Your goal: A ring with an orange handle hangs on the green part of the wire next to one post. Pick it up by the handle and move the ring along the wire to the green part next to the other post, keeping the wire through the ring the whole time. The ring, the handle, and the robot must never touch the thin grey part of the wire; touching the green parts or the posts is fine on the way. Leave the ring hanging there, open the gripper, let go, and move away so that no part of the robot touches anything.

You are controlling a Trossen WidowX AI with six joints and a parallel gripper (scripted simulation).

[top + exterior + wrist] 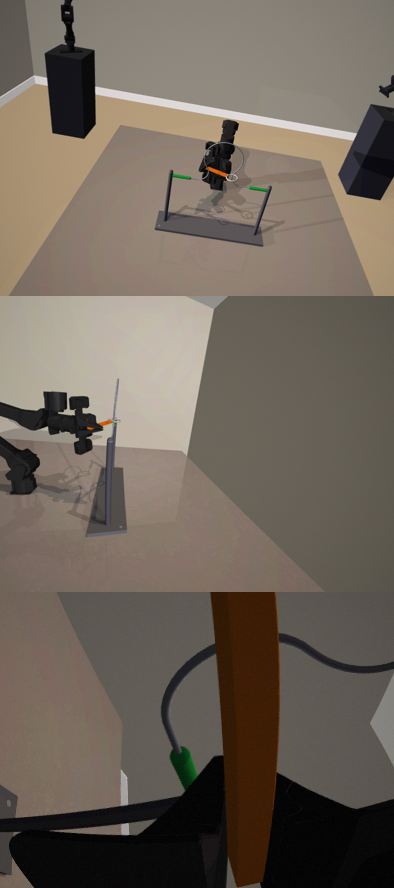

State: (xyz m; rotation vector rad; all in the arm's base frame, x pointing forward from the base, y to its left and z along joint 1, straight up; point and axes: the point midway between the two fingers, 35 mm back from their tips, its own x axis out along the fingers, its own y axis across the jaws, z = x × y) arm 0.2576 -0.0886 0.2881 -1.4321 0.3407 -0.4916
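Note:
The orange handle (219,172) (105,423) (251,707) is held between the black fingers of my gripper (101,428) (228,765), which is shut on it. The pale ring (232,181) (119,420) lies nearly flat at the handle's end, around the grey wire (243,158) (117,391) (172,684) at the lower right of its big loop in the top view. I cannot tell whether the ring touches the wire. The left green part (181,176) (183,767) and the right green part (258,189) (115,424) are both away from the ring. The ring is outside the wrist view.
The left post (167,197) (108,484) and right post (262,210) stand on a grey base (206,229) (116,500). The gripper is on the robot's side of the wire, behind the loop's lower left in the top view. Black pedestals (68,95) (365,159) stand farther off.

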